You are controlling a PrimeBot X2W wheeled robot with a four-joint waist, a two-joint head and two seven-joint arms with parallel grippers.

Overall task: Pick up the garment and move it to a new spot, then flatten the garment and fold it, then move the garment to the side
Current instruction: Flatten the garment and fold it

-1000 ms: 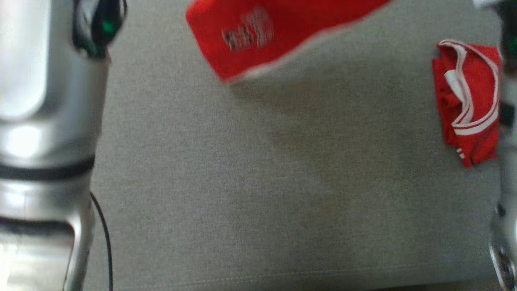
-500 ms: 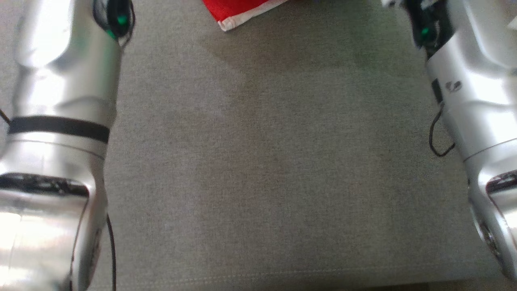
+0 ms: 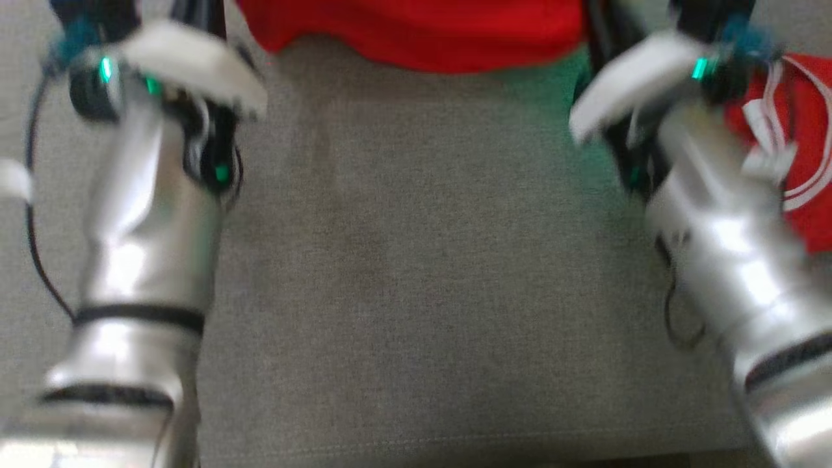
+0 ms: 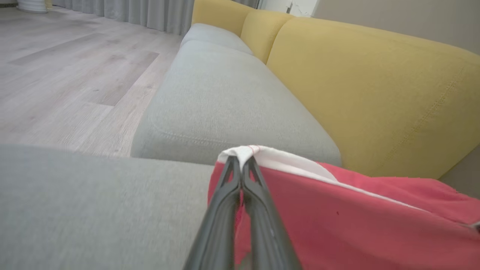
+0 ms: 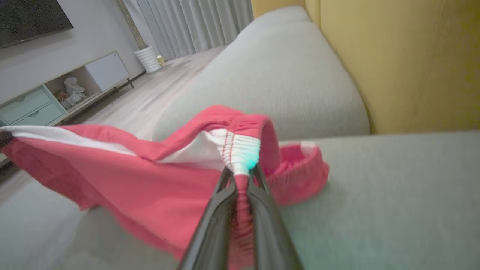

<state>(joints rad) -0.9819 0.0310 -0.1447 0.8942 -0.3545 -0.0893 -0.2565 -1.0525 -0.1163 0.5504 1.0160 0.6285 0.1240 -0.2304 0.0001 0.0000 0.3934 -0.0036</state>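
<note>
Left end effector [image 4: 242,162]: closed tight on the white-trimmed corner of the garment [image 4: 337,225].
Right end effector [image 5: 242,173]: closed on the garment's elastic waistband.
Garment: red, held stretched between both end effectors at the far edge of the sofa cushion [image 3: 416,260].
Second red garment [image 3: 809,117]: seen at the cushion's right edge.
</note>
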